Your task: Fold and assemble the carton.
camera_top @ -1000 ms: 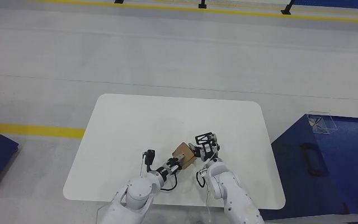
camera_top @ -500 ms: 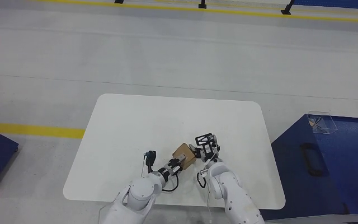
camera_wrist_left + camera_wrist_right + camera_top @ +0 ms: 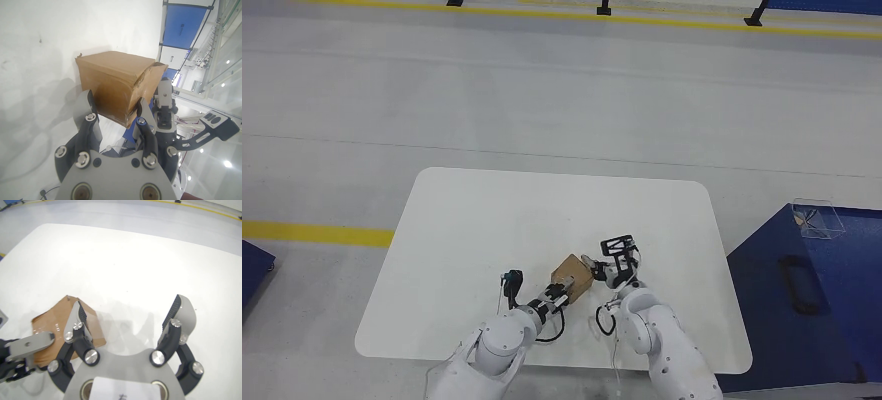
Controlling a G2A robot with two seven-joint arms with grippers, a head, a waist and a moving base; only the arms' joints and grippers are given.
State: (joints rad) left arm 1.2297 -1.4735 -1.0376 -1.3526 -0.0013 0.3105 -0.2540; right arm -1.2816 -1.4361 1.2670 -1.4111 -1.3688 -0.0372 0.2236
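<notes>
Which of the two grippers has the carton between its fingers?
The left gripper: its fingers straddle the carton at its near edge. The right gripper stands wide open beside the carton, with nothing between its fingers.

Brown cardboard carton (image 3: 570, 272): lay at lower centre of the top view, too small to tell how its flaps sat. Its near corner was covered by the left gripper (image 3: 555, 292). From the left wrist, its far faces and underside were hidden, and the faces clamped under the finger pads were covered. From the right wrist, one finger (image 3: 75, 315) of the right gripper (image 3: 128, 300) and a grey finger (image 3: 37, 341) of the left gripper overlay it.

Blue cabinet (image 3: 842, 300): cut off at the right edge of the top view.

Clear plastic box (image 3: 817, 216) upon it: contents too small to tell.
</notes>
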